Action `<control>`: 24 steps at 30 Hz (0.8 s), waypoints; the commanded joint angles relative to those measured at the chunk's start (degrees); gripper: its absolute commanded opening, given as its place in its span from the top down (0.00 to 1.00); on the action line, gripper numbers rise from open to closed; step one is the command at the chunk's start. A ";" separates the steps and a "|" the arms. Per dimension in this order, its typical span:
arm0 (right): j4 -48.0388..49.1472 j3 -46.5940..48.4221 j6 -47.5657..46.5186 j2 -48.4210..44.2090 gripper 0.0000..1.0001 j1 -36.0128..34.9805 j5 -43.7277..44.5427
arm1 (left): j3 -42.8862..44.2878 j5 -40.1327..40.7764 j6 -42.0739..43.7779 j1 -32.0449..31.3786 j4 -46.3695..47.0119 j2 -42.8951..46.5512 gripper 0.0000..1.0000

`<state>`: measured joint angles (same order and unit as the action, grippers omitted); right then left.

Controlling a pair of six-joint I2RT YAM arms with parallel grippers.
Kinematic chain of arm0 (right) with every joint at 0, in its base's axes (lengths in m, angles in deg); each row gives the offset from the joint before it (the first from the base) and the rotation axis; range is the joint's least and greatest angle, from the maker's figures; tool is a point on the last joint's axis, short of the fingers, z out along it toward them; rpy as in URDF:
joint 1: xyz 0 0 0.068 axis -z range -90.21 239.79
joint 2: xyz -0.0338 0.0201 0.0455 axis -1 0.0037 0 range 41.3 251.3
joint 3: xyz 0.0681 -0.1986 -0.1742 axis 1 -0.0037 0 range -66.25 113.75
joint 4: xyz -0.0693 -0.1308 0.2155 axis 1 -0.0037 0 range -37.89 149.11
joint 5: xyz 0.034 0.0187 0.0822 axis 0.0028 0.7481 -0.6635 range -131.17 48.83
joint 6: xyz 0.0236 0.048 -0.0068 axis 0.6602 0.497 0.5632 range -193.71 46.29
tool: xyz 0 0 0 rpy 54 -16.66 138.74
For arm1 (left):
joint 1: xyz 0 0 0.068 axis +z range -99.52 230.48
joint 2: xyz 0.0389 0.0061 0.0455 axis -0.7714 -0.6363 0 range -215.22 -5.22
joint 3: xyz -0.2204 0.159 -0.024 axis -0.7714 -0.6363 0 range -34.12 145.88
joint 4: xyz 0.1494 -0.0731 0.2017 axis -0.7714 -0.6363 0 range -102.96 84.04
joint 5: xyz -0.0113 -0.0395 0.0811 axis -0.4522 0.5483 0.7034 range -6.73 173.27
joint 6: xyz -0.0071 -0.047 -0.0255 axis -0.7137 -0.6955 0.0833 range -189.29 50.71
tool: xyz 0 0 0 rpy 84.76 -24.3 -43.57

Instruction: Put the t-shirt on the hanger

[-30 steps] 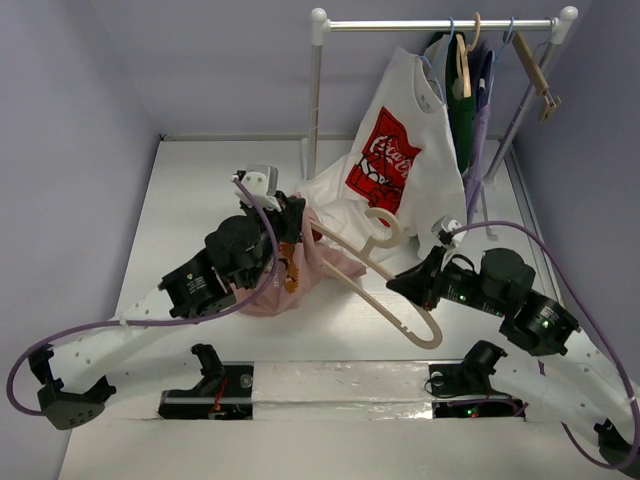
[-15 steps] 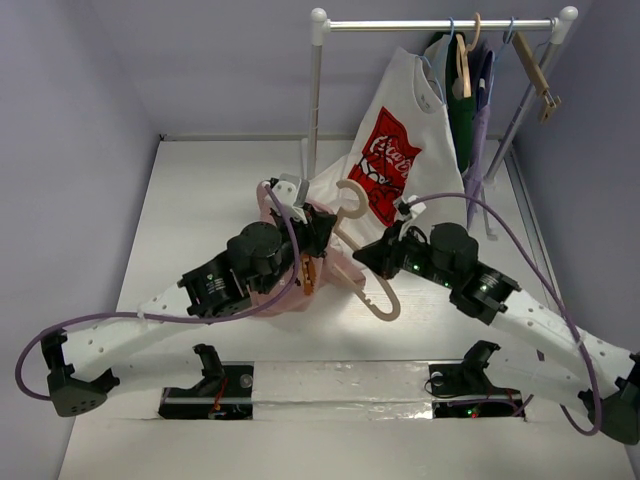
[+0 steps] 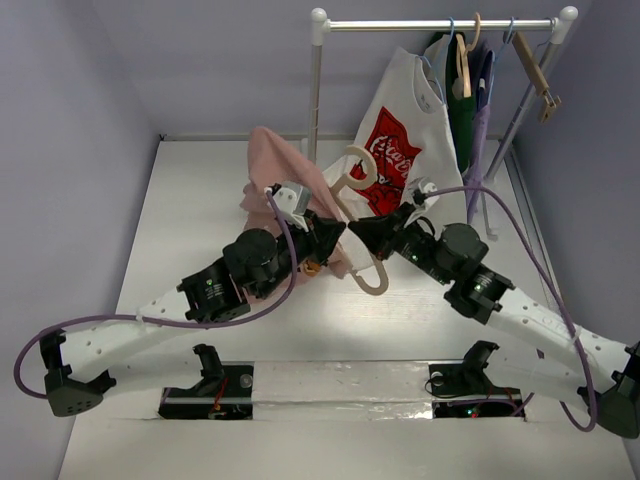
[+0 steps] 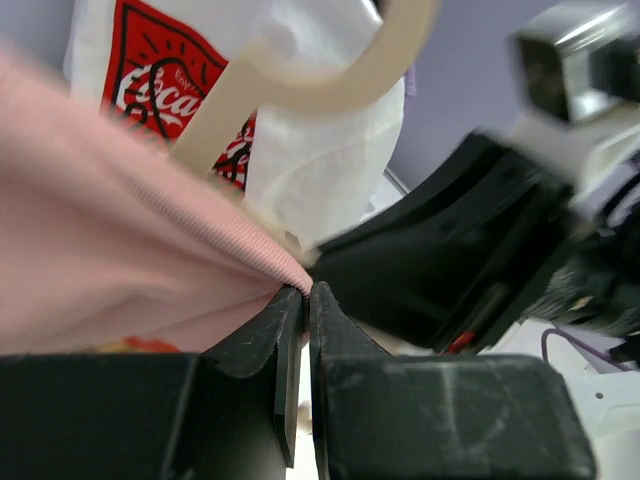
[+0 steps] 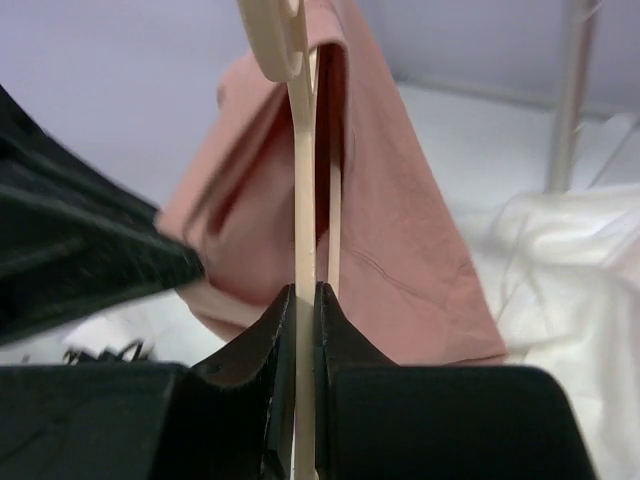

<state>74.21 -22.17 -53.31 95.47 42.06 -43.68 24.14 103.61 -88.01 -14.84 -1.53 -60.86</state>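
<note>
One t-shirt (image 3: pixel 278 165): dusty pink, lifted off the table (image 3: pixel 190 230) and bunched up behind my left wrist, toward the back wall. It is soft, limp jersey with a ribbed band along the edge I hold.
The hanger (image 5: pixel 304 200): pale cream, smooth and curved, with its thick rounded hook uppermost. In the top view its long axis runs from the hook, near the white t-shirt (image 3: pixel 400 160), down toward me. The near arm end is bare.
Shirt to hanger: from the right wrist, pink cloth shows on both sides of the hanger's arm, so I judge one shoulder is partly threaded. How far it has gone in I cannot tell.
My left gripper (image 4: pixel 297 296): pinched tight on the ribbed pink edge, just beside the hanger.
My right gripper (image 5: pixel 303 300): clamped on the hanger's thin arm, which sits edge-on between the jaws.
Key relation: the two grippers almost meet nose to nose over mid-table. The shirt lies left and rearward of the hanger, and the left arm is the nearer one.
Next move, my guess: draw the cloth along the hanger's axis toward the bare end.
The rack (image 3: pixel 440 25): a white rail on posts. The white t-shirt with the red logo hangs from it, close behind the hook, and could snag.
</note>
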 commanded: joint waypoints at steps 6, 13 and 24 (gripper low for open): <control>2.09 -0.65 -6.87 -20.99 1.00 -0.18 21.22 | -3.15 4.52 -3.52 -1.04 1.91 4.66 1.00; -19.91 -6.18 1.74 -24.19 1.00 -0.18 6.83 | 2.90 10.84 1.05 -1.04 -0.29 4.84 1.00; -27.57 -5.75 1.04 -28.16 1.00 -0.18 -9.09 | 16.09 10.87 4.31 1.16 -4.15 -2.89 1.00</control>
<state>46.65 -29.56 -52.04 66.84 41.98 -46.25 35.47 115.32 -85.24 -14.20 -7.37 -62.50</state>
